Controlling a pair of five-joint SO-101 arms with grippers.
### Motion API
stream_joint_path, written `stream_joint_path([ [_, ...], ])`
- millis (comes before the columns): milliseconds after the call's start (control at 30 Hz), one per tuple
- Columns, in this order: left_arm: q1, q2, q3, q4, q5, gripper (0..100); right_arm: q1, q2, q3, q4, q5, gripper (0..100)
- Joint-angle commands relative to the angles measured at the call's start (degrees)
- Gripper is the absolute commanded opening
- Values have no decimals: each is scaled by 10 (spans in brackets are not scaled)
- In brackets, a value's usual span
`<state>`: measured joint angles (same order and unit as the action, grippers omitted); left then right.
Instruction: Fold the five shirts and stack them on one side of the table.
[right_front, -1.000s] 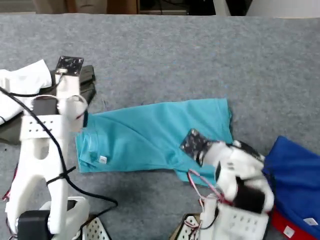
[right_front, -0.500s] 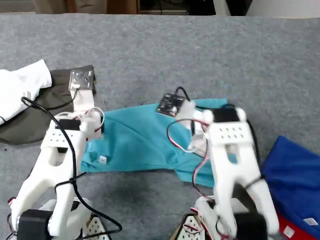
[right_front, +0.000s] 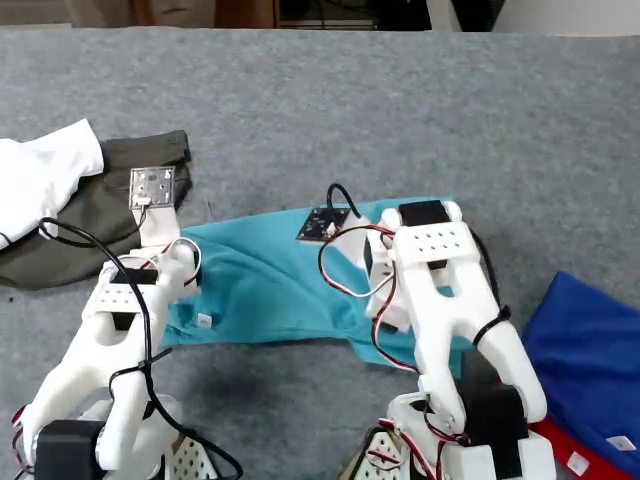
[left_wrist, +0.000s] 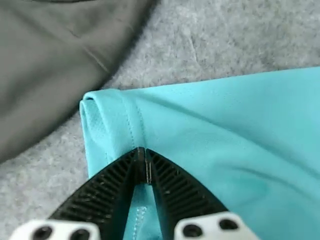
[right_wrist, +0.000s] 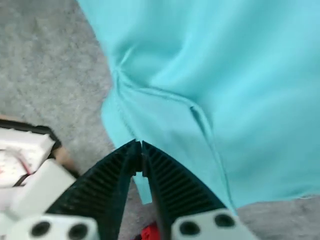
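At one end of the teal shirt (right_front: 270, 280), the left gripper (left_wrist: 141, 162) sits pinched together. The right gripper (right_wrist: 138, 152) hangs over the other end, closed too.

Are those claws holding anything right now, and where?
Cannot tell: the left gripper and right gripper have jaws shut over the turquoise fabric shirt; pinched cloth isn't visible.

A robotics lab: felt-covered table (right_front: 420, 110), bare-wired arms (right_front: 440, 290).

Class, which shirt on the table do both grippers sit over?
The teal shirt in the middle: the left gripper and right gripper are both over it. The white shirt, dark olive shirt and blue shirt lie off at the sides.
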<state>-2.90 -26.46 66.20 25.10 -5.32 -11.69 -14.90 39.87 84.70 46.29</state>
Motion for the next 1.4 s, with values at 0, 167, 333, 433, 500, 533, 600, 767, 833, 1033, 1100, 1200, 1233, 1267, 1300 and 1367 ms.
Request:
stream_joint_path([
  [0,-6,-8,-4,-10,4,19,-8,0,-24,21,-4,5],
  [167,-6,-8,-4,-10,3,19,-5,-1,21,25,33,5],
  [333,-5,-8,-4,-10,3,19,26,0,-20,-37,11,5],
  [433,-5,-8,-4,-10,3,19,19,5,-101,-55,-14,5],
  [500,-5,-8,-4,-10,3,19,9,15,-134,-84,-19,5],
  [533,-5,-8,-4,-10,3,19,5,26,-145,-98,-22,5],
  [600,-5,-8,-4,-11,3,19,-4,60,-150,-131,-32,5],
  [767,-5,-8,-4,-12,3,19,-15,150,-148,-146,-94,5],
  [833,-5,-8,-4,-13,3,19,-15,153,-145,-136,-94,5],
  [1033,-5,-8,-4,-13,2,19,-15,153,-118,-123,-91,5],
  [1100,-5,-8,-5,-13,2,19,-15,153,-96,-124,-91,5],
  [1200,-5,-4,-11,-12,2,19,-14,153,-63,-137,-91,5],
  [1233,-5,-4,-11,-12,2,19,-14,153,-52,-142,-91,5],
  [1267,-5,-4,-11,-12,2,19,-14,153,-43,-146,-91,5],
  [1300,-5,-4,-11,-12,2,19,-14,153,-36,-146,-91,5],
  [1367,-5,-4,-11,-12,2,19,-14,152,-28,-144,-91,5],
])
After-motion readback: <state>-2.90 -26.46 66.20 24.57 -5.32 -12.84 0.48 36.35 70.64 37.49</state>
